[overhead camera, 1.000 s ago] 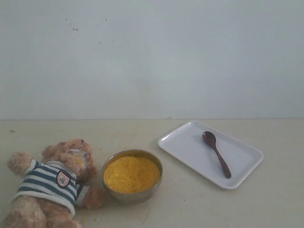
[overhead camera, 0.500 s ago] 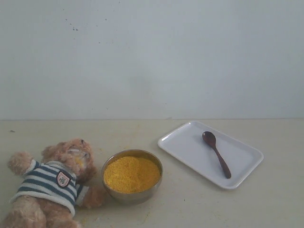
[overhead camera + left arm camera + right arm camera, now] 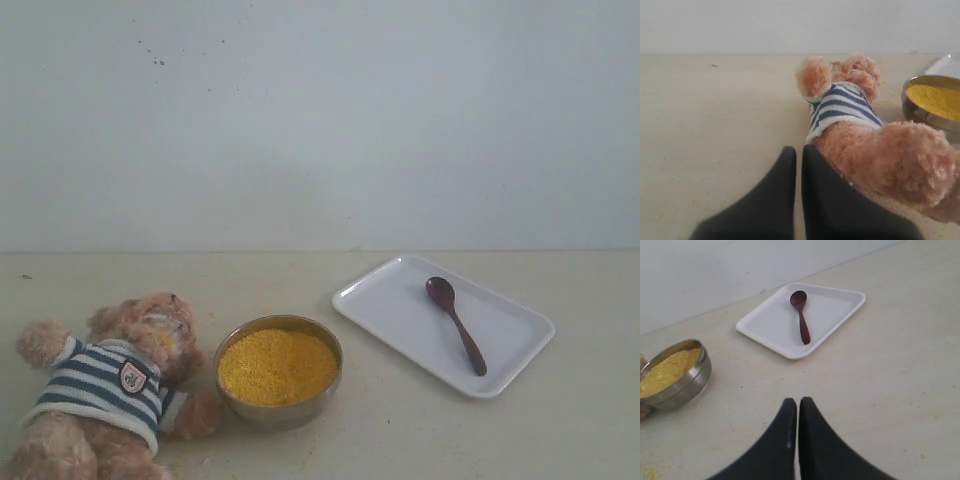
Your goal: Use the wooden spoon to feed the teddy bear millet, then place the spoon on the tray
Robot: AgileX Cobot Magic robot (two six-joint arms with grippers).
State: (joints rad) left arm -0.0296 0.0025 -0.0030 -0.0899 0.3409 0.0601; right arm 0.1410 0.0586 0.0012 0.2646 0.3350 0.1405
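The left gripper (image 3: 799,149) is shut tight and holds nothing. The fluffy light-brown teddy bear in a striped shirt (image 3: 850,107) lies right beside it on the pale cream table (image 3: 560,430). The right gripper (image 3: 797,401) is shut and empty too. Out in front of it, well apart, the small dark wooden spoon (image 3: 802,320) lies on the flat white tray (image 3: 835,307). Bright yellow millet (image 3: 277,365) fills the round steel bowl (image 3: 275,415) between bear and tray. A plain pale wall (image 3: 320,120) stands behind.
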